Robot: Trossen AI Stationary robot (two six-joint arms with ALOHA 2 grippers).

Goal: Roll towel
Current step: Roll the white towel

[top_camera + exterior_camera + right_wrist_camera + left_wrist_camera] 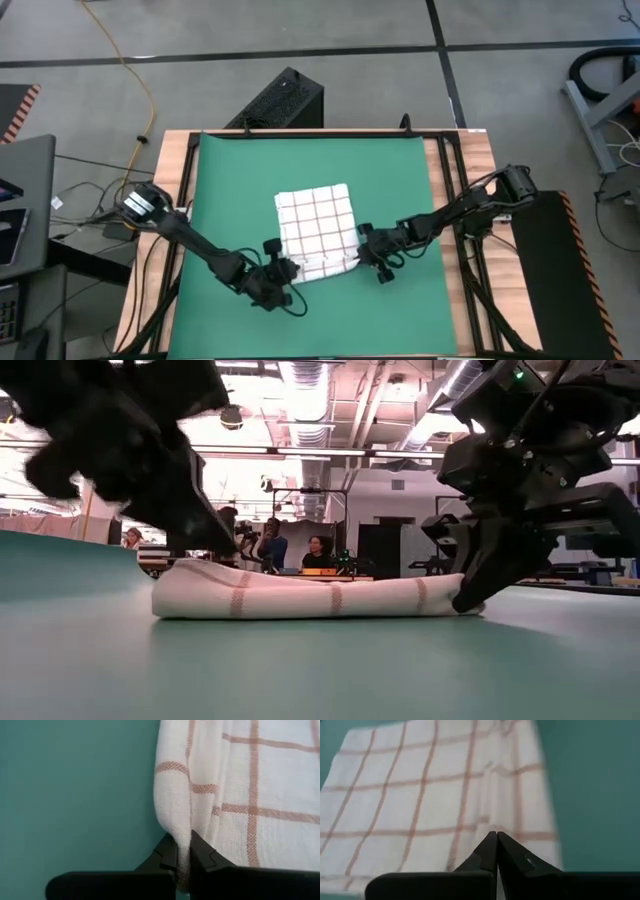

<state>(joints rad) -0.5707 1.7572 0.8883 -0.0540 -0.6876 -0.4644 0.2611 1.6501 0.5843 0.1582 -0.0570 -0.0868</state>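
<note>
The towel [315, 232], white with a red grid, lies on the green mat [230, 180]. Its near edge is turned over into a low roll [310, 598] that rests on the mat. My left gripper [284, 270] is shut at the roll's left end. My right gripper [360, 256] is shut on the roll's right end. The left wrist view shows the flat towel [420, 805] spread beyond the left fingers. My left gripper is shut at the near left end of the towel's roll [492, 827]; its fingers slant down from the near left. A pale sliver shows between the fingertips; they hold no cloth. My right gripper pinches the turned-over edge at the roll's right end [183, 851] between its two fingers; a fold of several layers runs between them. The fingers slant down from the table's right. The roll's end [455, 600] rests on the mat.
The wooden table's edge [170, 230] and black frame rails [452, 180] border the mat. Bare mat lies to the left, right and near side of the towel. People sit in the room beyond the table [318, 552].
</note>
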